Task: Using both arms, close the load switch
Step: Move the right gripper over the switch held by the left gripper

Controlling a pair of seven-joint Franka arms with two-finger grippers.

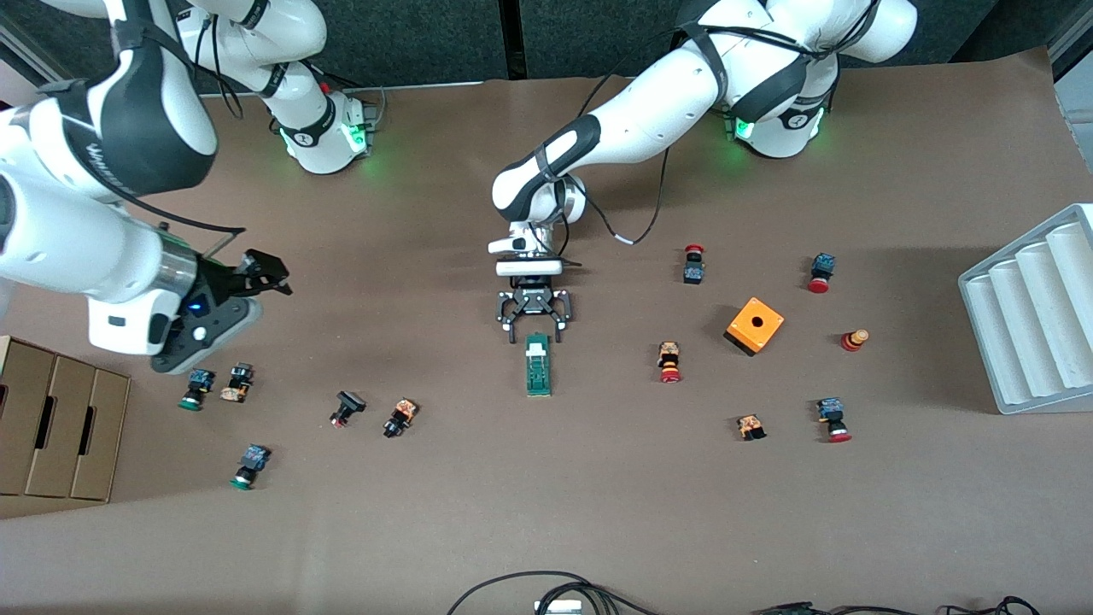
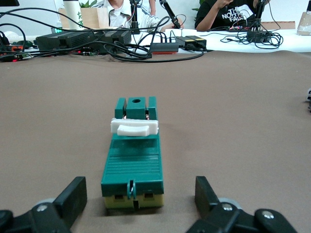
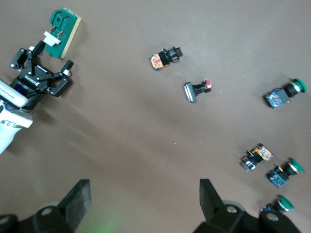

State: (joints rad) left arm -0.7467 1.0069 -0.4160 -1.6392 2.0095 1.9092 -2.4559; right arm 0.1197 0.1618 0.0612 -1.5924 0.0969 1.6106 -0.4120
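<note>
The load switch [image 1: 538, 365] is a narrow green block with a white sliding piece, lying flat in the middle of the table. My left gripper [image 1: 535, 331] stands open at the end of it that points toward the robots' bases. In the left wrist view that end of the load switch [image 2: 133, 160] lies between the left gripper's [image 2: 140, 187] fingers, with a gap on each side. My right gripper [image 1: 266, 273] hangs open and empty over the right arm's end of the table. The right wrist view shows the right gripper [image 3: 144, 194] high over bare table, with the load switch [image 3: 62, 26] farther off.
Small push buttons lie scattered at both ends of the table, one [image 1: 670, 361] being nearest to the switch. An orange cube [image 1: 755, 325] and a grey ribbed tray [image 1: 1033, 316] are toward the left arm's end. A cardboard box [image 1: 60, 427] sits at the right arm's end.
</note>
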